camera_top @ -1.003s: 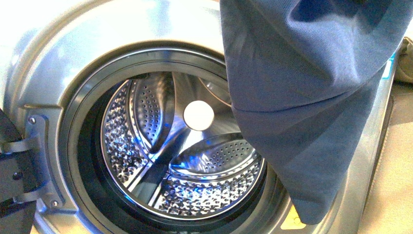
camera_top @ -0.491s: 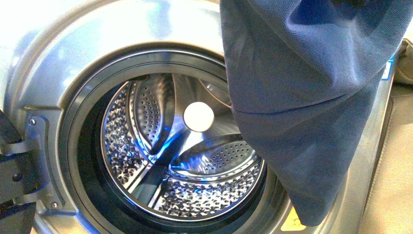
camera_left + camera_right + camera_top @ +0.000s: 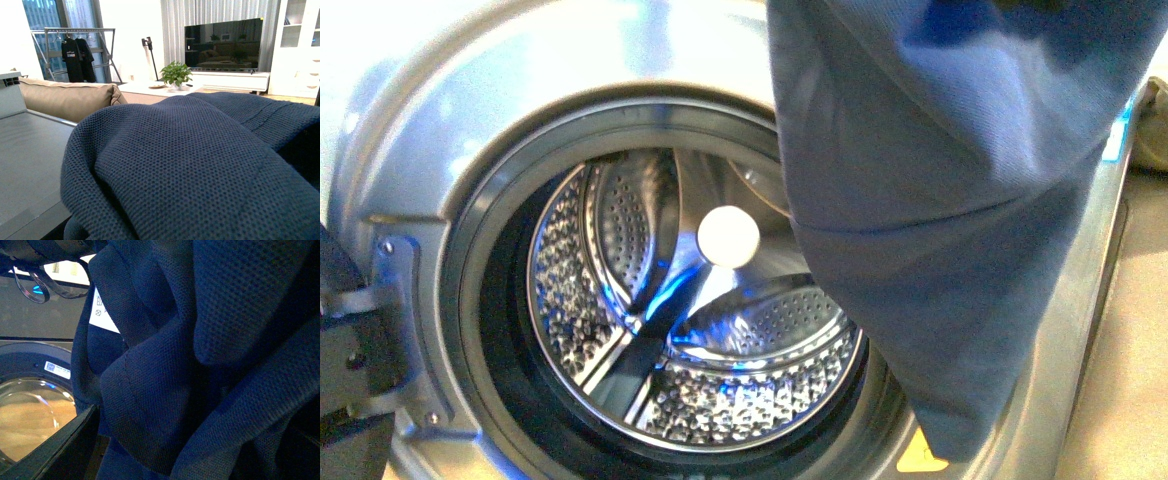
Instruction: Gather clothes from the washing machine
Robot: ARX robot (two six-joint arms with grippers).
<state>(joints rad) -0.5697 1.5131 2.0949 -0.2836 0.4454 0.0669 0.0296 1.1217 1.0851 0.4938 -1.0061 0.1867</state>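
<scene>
Claws both hidden under fabric (can't tell their grip), navy clothes (image 3: 940, 200) hanging in front of the washing machine (image 3: 440, 130), covering its opening's right edge.

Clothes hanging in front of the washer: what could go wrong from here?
1. The clothes cover both wrist views, so the grip can't be checked and a slip may go unnoticed.
2. Their low tip hangs close to the washing machine front and might snag on the open door when carried away.

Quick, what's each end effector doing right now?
Left end effector: hidden under the navy garment, cannot be told.
Right end effector: likewise hidden, cannot be told.
</scene>
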